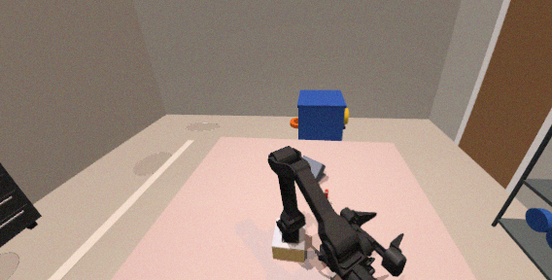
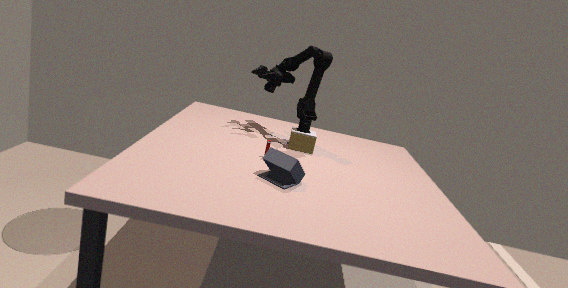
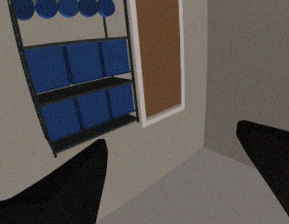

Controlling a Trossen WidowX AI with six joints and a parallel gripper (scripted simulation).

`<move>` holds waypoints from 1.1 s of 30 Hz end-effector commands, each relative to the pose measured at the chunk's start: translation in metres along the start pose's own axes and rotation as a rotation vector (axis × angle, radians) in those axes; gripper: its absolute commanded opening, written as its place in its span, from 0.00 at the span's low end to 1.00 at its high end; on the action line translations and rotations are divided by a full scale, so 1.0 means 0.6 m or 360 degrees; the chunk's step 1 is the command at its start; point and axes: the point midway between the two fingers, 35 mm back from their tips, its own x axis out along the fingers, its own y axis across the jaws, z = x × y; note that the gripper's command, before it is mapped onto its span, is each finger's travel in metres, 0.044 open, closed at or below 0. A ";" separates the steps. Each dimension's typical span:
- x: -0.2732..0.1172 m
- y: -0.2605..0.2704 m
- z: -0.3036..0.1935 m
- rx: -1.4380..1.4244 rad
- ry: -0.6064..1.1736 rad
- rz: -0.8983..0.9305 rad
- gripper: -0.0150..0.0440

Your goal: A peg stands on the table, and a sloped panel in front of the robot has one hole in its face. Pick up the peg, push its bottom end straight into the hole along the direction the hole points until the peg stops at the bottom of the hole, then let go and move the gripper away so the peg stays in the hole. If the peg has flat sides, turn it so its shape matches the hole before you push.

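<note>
Raised high above the pink worktop point(image 2: 190, 178), the claw point(image 2: 266, 75) is carried at the end of the black arm point(image 2: 312, 85), well apart from everything on the surface. Its fingers point(image 1: 396, 243) are spread wide and nothing is held between them; in the wrist view 2 dark finger shapes point(image 3: 55, 209) are seen at the lower corners, with only a shelf rack, a brown door and a wall seen past them. The arm is mounted on a tan base block point(image 2: 302, 141) on the worktop. The red peg point(image 2: 268, 146) is seen standing on the worktop, small and partly hidden, between the base block and the grey sloped panel point(image 2: 283, 167). In the top view the peg point(image 1: 327, 193) is seen just beside the forearm, near the panel point(image 1: 316, 167). The panel's hole cannot be made out in any view. A blue box point(image 1: 322, 115) is seen on the floor beyond the worktop.
</note>
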 end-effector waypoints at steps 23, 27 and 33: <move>0.087 -0.059 0.041 -0.0456 -0.0229 -0.0411 1.00; 0.101 -0.072 0.048 -0.0515 -0.0268 -0.0489 1.00; 0.119 -0.089 0.058 -0.0666 -0.0296 -0.0607 1.00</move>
